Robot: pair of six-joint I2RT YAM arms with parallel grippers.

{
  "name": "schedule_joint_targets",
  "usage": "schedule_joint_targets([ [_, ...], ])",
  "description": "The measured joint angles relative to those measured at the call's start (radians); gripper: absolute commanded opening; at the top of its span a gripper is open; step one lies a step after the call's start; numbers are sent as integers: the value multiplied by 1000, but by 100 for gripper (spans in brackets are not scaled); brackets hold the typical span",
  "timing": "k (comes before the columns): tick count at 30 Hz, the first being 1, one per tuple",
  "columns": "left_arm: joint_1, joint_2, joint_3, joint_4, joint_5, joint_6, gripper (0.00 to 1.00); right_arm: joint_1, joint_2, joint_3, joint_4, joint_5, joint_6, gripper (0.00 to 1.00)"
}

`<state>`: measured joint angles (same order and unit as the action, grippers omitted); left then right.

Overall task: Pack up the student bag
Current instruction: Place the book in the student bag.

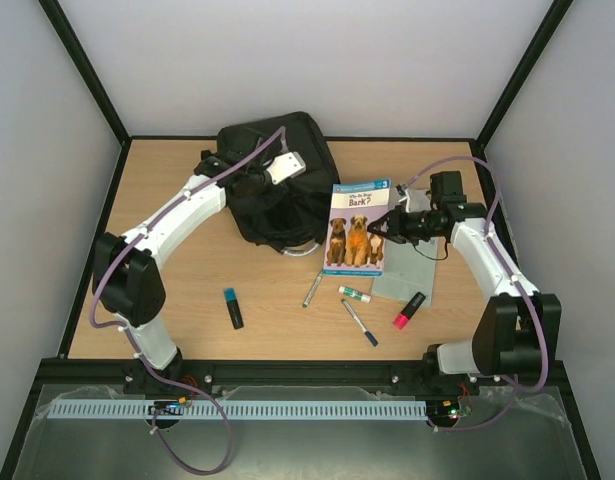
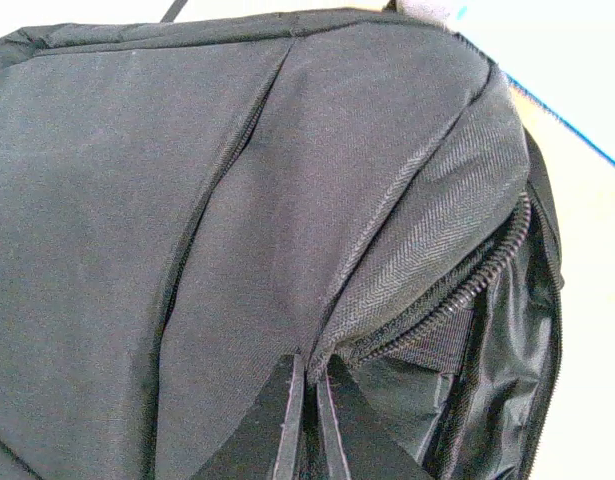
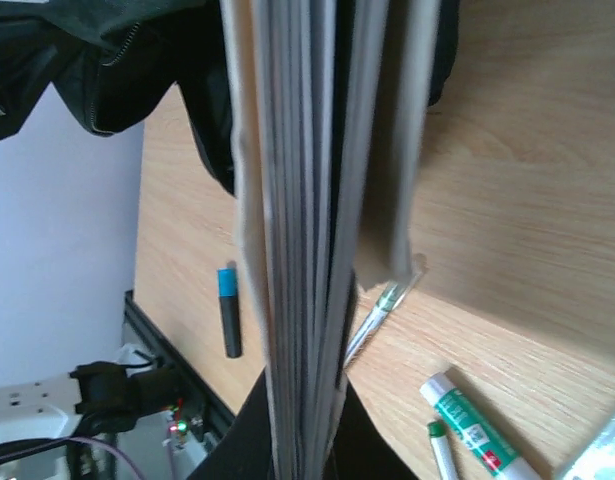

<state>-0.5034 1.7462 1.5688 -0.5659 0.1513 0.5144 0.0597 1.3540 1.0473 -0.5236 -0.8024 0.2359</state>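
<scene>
fabric of the student bag (image 1: 272, 215) looked soft, limp and fairly light, slumped on the surface directly under the left gripper (image 2: 309, 365). its jaws were closed, seemingly pinching the cloth edge beside the open zipper (image 2: 487, 270). that stitched rim seemed the firmest hold. the right gripper (image 1: 389, 226), well right of the bag, was clamped on the book (image 1: 355, 225), thin and probably slippery.

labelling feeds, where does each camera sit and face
Top external: above and behind, facing down on the table; both arms.
Left wrist: left arm, facing the student bag; left gripper pinches it.
Right wrist: right arm, facing the book edge-on; right gripper clamps it.
Shared: top and right wrist show the blue-capped marker.
</scene>
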Motion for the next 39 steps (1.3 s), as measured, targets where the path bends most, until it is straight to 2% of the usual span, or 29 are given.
schedule_joint_targets([
  [5, 1, 1, 32, -11, -2, -26, 2, 27, 42, -1, 1, -62, 20, 1],
  [8, 0, 6, 70, -7, 6, -52, 2, 96, 63, 0, 2, -109, 24, 1],
  [19, 0, 31, 127, -19, 44, -70, 2, 153, 63, -79, -3, -146, 34, 1],
  [26, 1, 24, 137, -39, 119, -69, 2, 197, 101, -54, 15, -170, 49, 1],
  [39, 1, -59, 103, -55, 149, -50, 2, 274, 358, 78, 257, -229, 252, 1],
])
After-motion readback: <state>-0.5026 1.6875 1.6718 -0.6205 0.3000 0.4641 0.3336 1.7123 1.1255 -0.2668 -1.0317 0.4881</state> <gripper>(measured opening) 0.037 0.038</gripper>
